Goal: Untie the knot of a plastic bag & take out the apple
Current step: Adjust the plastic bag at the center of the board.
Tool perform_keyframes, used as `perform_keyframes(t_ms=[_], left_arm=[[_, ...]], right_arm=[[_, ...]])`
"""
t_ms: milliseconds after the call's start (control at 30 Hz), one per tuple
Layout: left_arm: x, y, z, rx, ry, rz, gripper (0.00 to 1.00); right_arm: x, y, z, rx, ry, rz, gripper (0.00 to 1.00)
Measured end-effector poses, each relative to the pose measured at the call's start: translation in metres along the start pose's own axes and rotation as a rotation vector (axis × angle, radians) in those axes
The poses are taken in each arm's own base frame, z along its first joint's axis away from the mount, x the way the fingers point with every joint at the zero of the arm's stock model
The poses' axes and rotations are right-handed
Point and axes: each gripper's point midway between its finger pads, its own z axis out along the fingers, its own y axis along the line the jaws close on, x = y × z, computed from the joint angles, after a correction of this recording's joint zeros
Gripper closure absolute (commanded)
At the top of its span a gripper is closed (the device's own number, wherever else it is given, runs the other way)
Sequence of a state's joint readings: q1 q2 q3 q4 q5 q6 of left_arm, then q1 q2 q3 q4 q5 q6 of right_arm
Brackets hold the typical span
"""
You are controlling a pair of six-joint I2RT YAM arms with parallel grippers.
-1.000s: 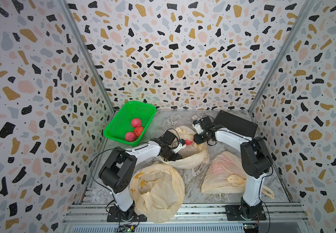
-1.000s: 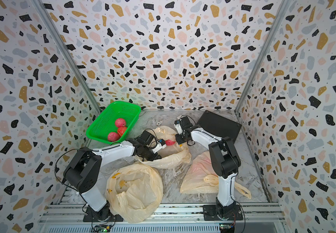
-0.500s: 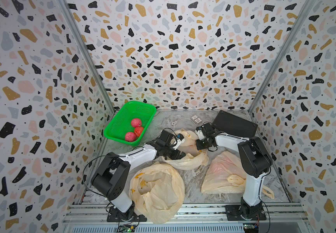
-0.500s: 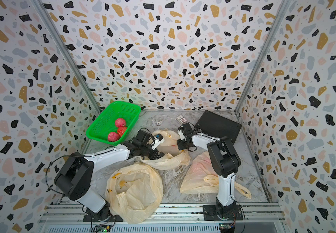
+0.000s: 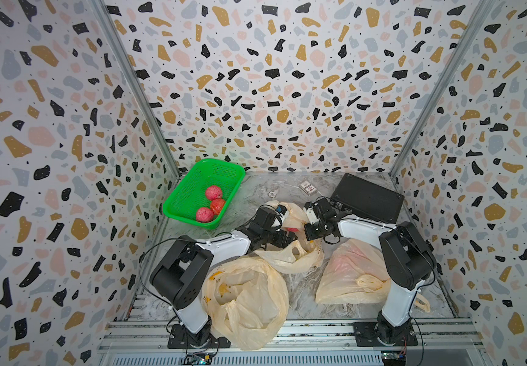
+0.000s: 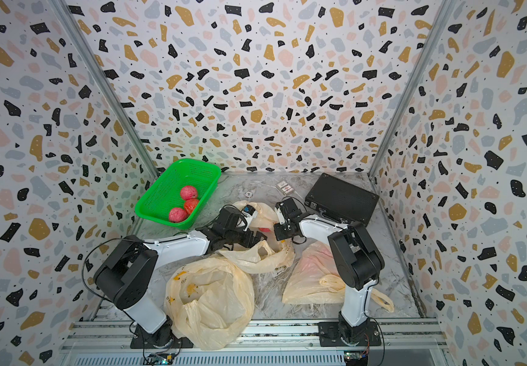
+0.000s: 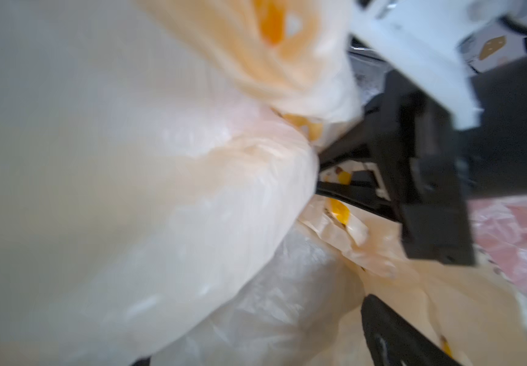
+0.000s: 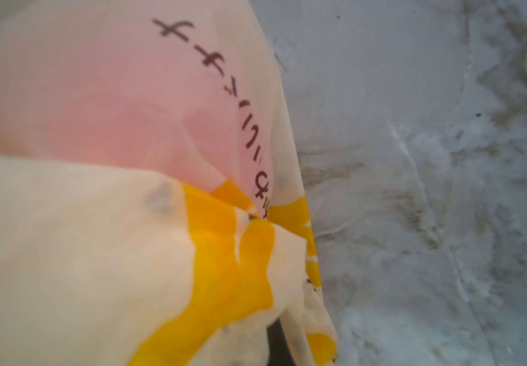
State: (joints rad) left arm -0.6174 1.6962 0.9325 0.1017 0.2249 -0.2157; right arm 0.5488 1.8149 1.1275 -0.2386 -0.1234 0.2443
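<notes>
The right end effector (image 7: 319,172) is clenched on a fold of the middle bag (image 5: 290,260) near its mouth. I'd judge it is pinning the film so the opening can't slump shut. The left end effector (image 5: 285,240) sits just to its left, jaws spread wide and released, with loose plastic billowing between them. To me that looks like a reach for the apple (image 5: 292,228). The apple shows as a red patch inside this bag, between the two arms, and it is not yet out. The green basket (image 5: 189,190) sits at the far left, presumably as the drop-off.

There are three bags on the tabletop (image 5: 300,298): the middle bag, a big slack bag (image 5: 246,301) at the near left, and a right-hand bag (image 5: 350,275) with something pink showing through. I count four apples in plain sight: the bagged one and three basket apples (image 5: 214,192). There is one basket, one black case (image 5: 368,198) at the far right, and one small card pack (image 5: 308,187) and one round token (image 5: 271,194) along the far side.
</notes>
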Motion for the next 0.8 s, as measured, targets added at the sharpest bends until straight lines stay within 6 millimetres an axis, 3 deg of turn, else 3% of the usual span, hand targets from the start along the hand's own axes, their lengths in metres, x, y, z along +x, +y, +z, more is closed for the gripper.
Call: perform_keyframes(t_ms=[200, 467, 800], left_arm=[[-0.012, 0.019, 0.005, -0.102, -0.064, 0.011, 0.01], [-0.037, 0.009, 0.007, -0.039, -0.205, 0.006, 0.01], [-0.024, 0.004, 0.047, 0.02, -0.177, -0.011, 0.01]], right_arm=[[0.005, 0.006, -0.014, -0.003, -0.018, -0.018, 1.0], [0.009, 0.006, -0.014, -0.003, -0.009, -0.021, 1.0], [0.011, 0.012, -0.014, -0.027, -0.002, -0.03, 1.0]])
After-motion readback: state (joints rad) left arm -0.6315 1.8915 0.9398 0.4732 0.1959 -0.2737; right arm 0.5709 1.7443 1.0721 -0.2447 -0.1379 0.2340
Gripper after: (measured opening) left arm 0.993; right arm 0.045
